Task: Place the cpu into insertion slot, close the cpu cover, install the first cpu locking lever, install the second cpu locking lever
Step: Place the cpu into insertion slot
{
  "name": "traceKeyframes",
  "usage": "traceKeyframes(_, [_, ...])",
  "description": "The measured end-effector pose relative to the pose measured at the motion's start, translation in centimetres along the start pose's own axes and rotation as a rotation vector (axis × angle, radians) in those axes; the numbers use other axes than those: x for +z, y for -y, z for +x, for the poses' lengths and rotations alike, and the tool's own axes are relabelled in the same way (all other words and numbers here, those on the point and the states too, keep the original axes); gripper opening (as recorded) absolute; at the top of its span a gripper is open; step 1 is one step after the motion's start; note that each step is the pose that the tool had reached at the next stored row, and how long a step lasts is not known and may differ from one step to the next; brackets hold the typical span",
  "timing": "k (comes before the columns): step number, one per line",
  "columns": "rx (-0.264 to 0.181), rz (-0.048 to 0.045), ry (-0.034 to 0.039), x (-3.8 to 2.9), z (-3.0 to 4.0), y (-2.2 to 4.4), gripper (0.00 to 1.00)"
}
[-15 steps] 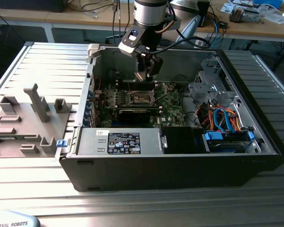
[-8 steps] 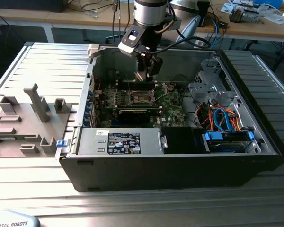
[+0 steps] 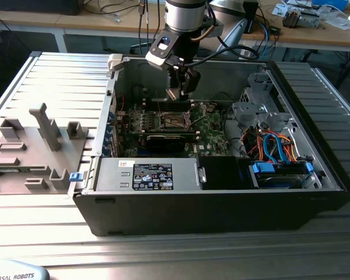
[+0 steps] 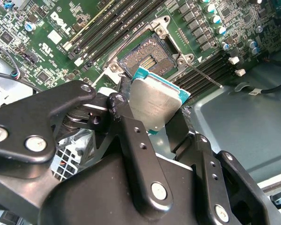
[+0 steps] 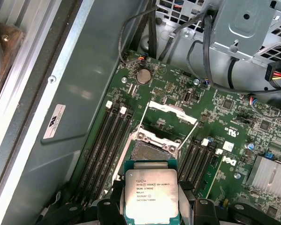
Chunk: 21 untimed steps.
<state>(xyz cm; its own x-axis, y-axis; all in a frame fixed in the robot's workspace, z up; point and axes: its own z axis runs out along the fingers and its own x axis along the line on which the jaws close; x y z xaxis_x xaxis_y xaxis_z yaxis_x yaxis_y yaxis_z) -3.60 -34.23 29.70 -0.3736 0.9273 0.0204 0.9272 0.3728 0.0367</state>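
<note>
- The end effector (image 4: 152,111) is clamped on the cpu (image 4: 155,104). Its black fingers (image 4: 126,117) pinch two opposite edges, and the silvery metal top faces the second wrist view.
- In the first wrist view the cpu (image 5: 151,194) is up in the air between the fingers of the end effector (image 5: 152,208), clear of the green board and not seated.
- The insertion slot (image 5: 150,152) lies bare just past the chip's edge. The second wrist view shows the same socket (image 4: 147,58) with its dark centre exposed.
- The cpu cover (image 5: 173,112) stands raised on the slot's far side, and the two thin wire levers (image 5: 189,134) are swung up off the board.
- Long memory slots (image 5: 107,136) run along both sides of the socket.
- In the exterior view the arm (image 3: 184,11) drops in from above, its wrist turned straight down. The end effector (image 3: 181,87) hangs inside the open computer case (image 3: 221,210), over the insertion slot (image 3: 174,121).
- The case lies on its side on the ribbed metal worktop (image 3: 46,76).
</note>
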Motion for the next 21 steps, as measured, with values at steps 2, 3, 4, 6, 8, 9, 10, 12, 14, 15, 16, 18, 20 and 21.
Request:
traceKeyframes(2, [0.002, 0.0, 0.0001, 0.0, 0.0, 0.0, 0.54])
traceKeyframes(3, [0.002, 0.0, 0.0001, 0.0, 0.0, 0.0, 0.54])
traceKeyframes(4, [0.004, -0.0001, 0.0001, 0.0, 0.0, 0.0, 0.54])
traceKeyframes(6, [0.006, -0.0001, 0.0003, 0.0, 0.0, 0.0, 0.54])
traceKeyframes(8, [0.008, -0.0001, 0.0003, 0.0, 0.0, 0.0, 0.54])
traceKeyframes(9, [0.008, -0.0001, 0.0003, 0.0, 0.0, 0.0, 0.54])
traceKeyframes(10, [0.01, -0.0002, 0.0004, 0.0, 0.0, 0.0, 0.54])
traceKeyframes(12, [0.011, -0.0002, 0.0005, 0.0, 0.0, 0.0, 0.54])
traceKeyframes(14, [0.016, -0.0003, 0.0006, 0.0, 0.0, 0.0, 0.54])
traceKeyframes(15, [0.017, -0.0003, 0.0007, 0.0, 0.0, 0.0, 0.54])
traceKeyframes(16, [0.019, -0.0004, 0.0007, 0.0, 0.0, 0.0, 0.54])
traceKeyframes(18, [0.02, -0.0004, 0.0007, 0.0, 0.0, 0.0, 0.54])
traceKeyframes(20, [0.022, -0.0004, 0.0008, 0.0, 0.0, 0.0, 0.54])
traceKeyframes(21, [0.023, -0.0005, 0.0008, 0.0, 0.0, 0.0, 0.54])
